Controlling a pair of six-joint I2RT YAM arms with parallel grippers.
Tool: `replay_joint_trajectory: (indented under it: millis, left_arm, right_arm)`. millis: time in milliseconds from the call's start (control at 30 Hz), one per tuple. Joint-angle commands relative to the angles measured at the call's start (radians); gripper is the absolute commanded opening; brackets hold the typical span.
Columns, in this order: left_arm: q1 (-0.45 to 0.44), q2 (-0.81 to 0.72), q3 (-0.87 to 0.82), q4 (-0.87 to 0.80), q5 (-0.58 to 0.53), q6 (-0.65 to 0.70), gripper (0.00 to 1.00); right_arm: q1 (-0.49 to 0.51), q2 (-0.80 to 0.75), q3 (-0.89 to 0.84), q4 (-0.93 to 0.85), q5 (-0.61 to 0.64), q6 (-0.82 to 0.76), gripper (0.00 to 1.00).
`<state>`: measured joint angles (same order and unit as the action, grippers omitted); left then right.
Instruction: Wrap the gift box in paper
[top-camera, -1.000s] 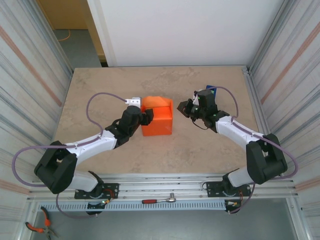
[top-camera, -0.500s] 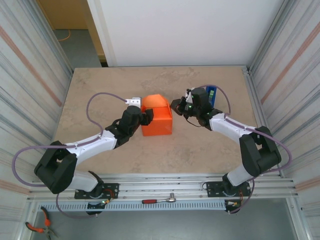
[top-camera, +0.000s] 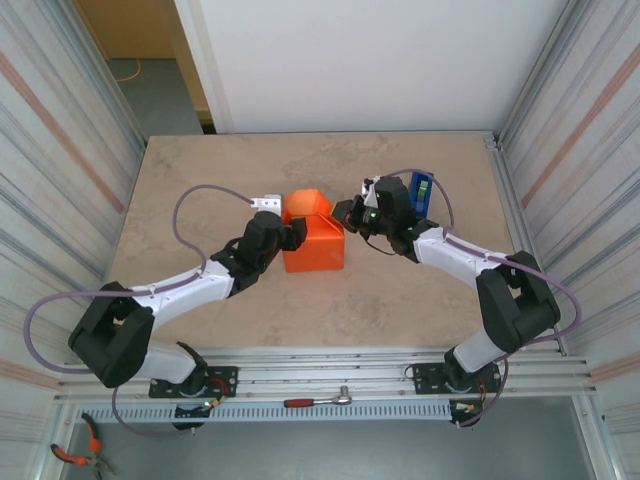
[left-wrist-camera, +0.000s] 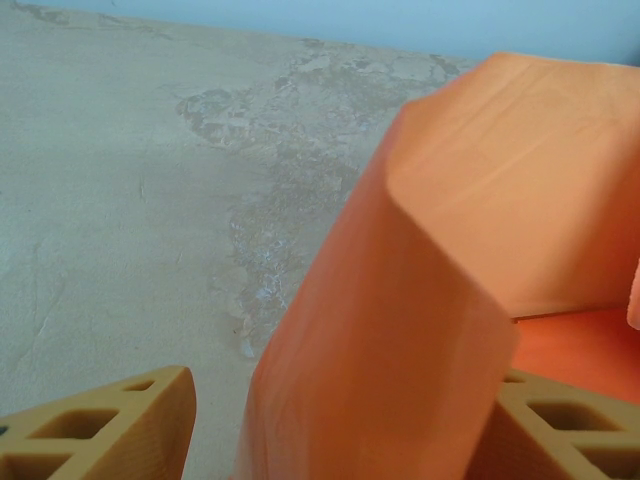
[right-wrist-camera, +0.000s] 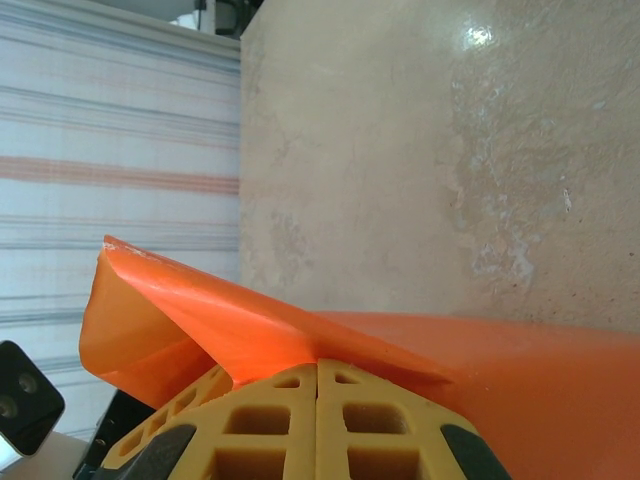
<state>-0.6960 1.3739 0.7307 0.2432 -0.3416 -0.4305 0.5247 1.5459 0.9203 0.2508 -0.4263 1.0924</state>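
Note:
The orange paper (top-camera: 315, 242) is folded up into a boxy package at the table's middle; the gift box is hidden inside it. My left gripper (top-camera: 290, 232) sits at the package's left side. In the left wrist view it is open (left-wrist-camera: 345, 400), and a raised fold of paper (left-wrist-camera: 400, 330) stands between its fingers, clear of the left finger (left-wrist-camera: 110, 430). My right gripper (top-camera: 343, 213) is at the package's far right corner. Its shut tips (right-wrist-camera: 318, 362) touch a lifted paper flap (right-wrist-camera: 230, 320).
A blue tape dispenser (top-camera: 421, 189) stands just behind the right wrist. Corrugated walls close in both sides of the stone-look table (top-camera: 200, 180). A wrench (top-camera: 320, 400) lies on the rail below the table's near edge.
My right gripper has swung left, away from the tape dispenser, and reached the package's far right corner. The back flap has shifted slightly. The left arm has not moved.

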Motion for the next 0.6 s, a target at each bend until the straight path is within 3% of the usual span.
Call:
replay_joint_trajectory:
  millis: [0,567]
  left_arm:
    - [-0.009,0.011,0.006,-0.055,-0.022,0.018,0.68]
    - [-0.010,0.010,0.007,-0.061,-0.027,0.015,0.68]
  right_arm:
    - [0.015,0.007,0.028,-0.010,-0.030,0.002,0.00]
    - [0.077,-0.004,0.095,-0.250,0.019,-0.224,0.00]
